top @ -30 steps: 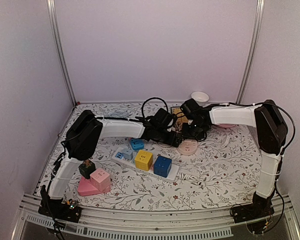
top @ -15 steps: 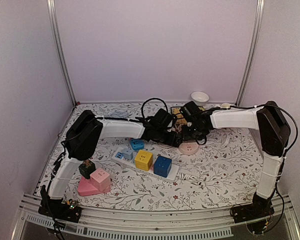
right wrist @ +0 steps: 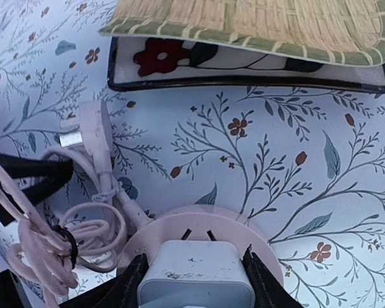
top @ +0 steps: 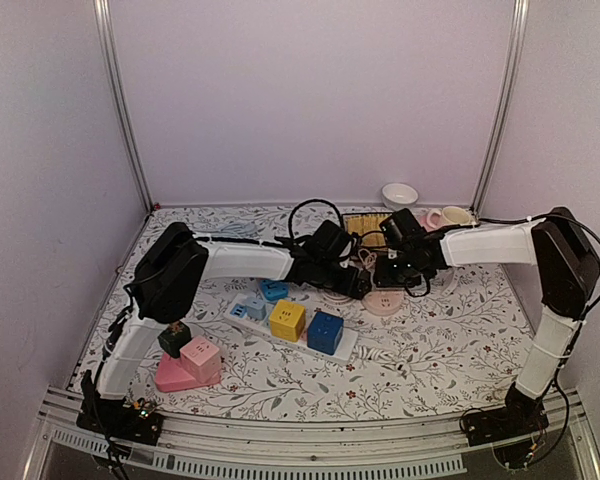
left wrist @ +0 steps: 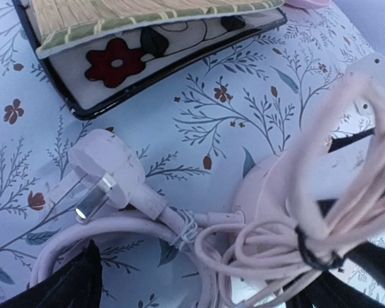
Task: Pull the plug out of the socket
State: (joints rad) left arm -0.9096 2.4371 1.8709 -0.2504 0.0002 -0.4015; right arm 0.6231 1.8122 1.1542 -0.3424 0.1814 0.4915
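A white plug (right wrist: 196,273) sits in a round pink socket (right wrist: 199,234) on the flowered table. My right gripper (right wrist: 196,285) is shut on the plug, one dark finger on each side; two empty slots show just beyond it. In the top view the right gripper (top: 392,272) hangs over the socket (top: 383,300). My left gripper (top: 352,282) is at the socket's left edge. Its jaws (left wrist: 212,289) stand wide apart around the socket's bundled pink cord (left wrist: 321,212). The cord's own pink plug (left wrist: 106,170) lies loose on the table.
A tray with a straw mat (top: 365,225) lies just behind the socket. A white bowl (top: 399,194) and cups (top: 455,215) stand at the back. A white power strip with coloured cubes (top: 290,325) lies in front, pink blocks (top: 190,365) at front left.
My right gripper has moved only slightly and is still on the socket and plug. The left gripper has barely moved.
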